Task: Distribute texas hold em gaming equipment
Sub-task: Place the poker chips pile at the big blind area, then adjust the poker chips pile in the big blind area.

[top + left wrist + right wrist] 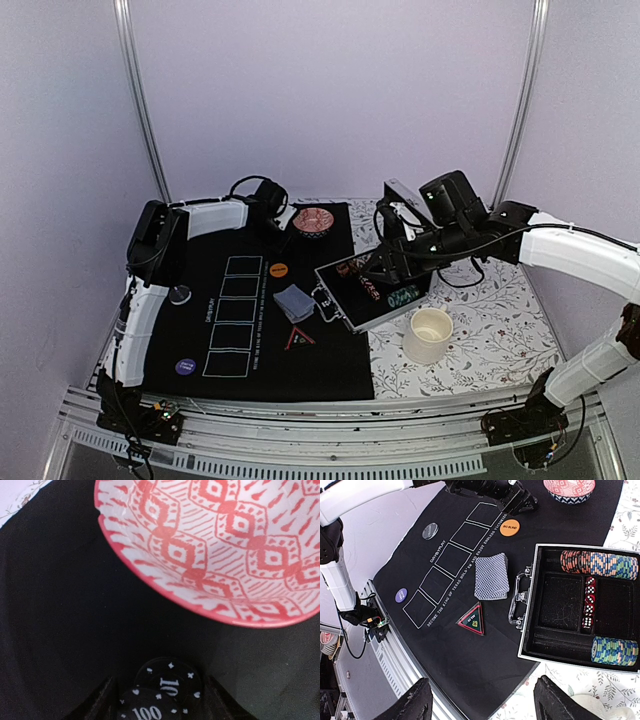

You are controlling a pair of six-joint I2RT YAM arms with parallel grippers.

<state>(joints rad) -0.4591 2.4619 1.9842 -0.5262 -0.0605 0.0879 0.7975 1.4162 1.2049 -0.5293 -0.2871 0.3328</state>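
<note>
Two black 100 chips (150,711) lie overlapped between the left gripper (159,690) fingers, just short of the red patterned bowl (210,555) at the far end of the black hold'em mat (445,645). From my feed I cannot tell whether the fingers are pinching the chips or only bracketing them; dark fingers on dark cloth hide the contact. Further out, the card deck (491,576) sits beside the printed card boxes. The orange Big Blind disc (509,527) is beyond it, the red triangle marker (472,620) nearer me, and the purple disc (401,595) and a grey-black disc (430,530) along the mat's left side. The open chip case (525,625) holds the striped chip stacks (597,565) and a row of red dice (590,602). The right gripper (482,690) hangs above it, fingers spread wide with nothing between them. My worry is the staggered pair: if the grip catches only one chip, the other could slide off or roll under the bowl's rim. The bowl is close enough that a careless swing of the left wrist would nudge it. On the right side, a low reach into the case could clip its wall or topple a stack.
</note>
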